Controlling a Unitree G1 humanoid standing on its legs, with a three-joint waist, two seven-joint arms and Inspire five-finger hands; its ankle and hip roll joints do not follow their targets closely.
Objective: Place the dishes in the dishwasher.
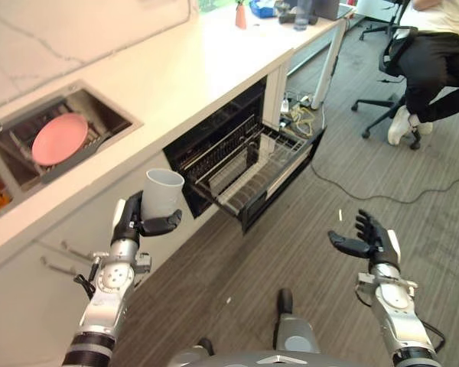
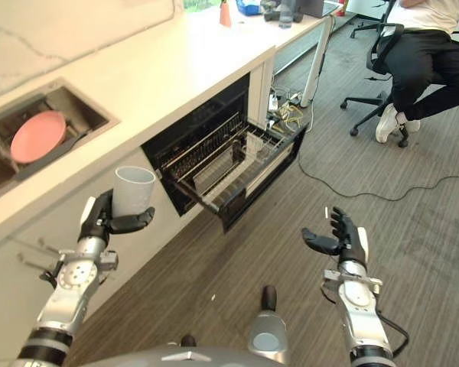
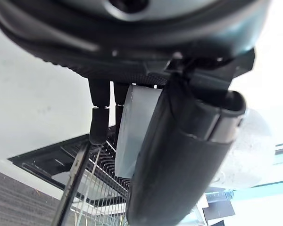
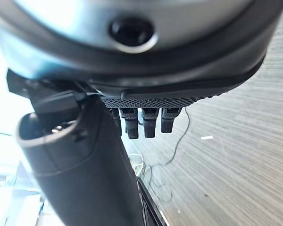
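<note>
The white countertop [image 1: 214,69] runs above the open dishwasher [image 1: 214,153], its wire rack [image 1: 252,172] pulled out. A pink plate [image 1: 60,138] sits in the sink [image 1: 111,107]. The left hand [image 1: 134,222] grips 1 white cup [image 1: 164,193] upright — beside the counter front; the right hand [image 1: 367,241] hangs open over the floor.

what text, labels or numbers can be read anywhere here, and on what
None can be read.
Cup held in the left robot hand: plain pale wall, no print showing.
Pink plate in the sink: plain.
Pulled-out dishwasher rack: bare wire, no label visible.
Items at the far end of the counter: too small to read.
Right robot hand: open, no marking legible.
</note>
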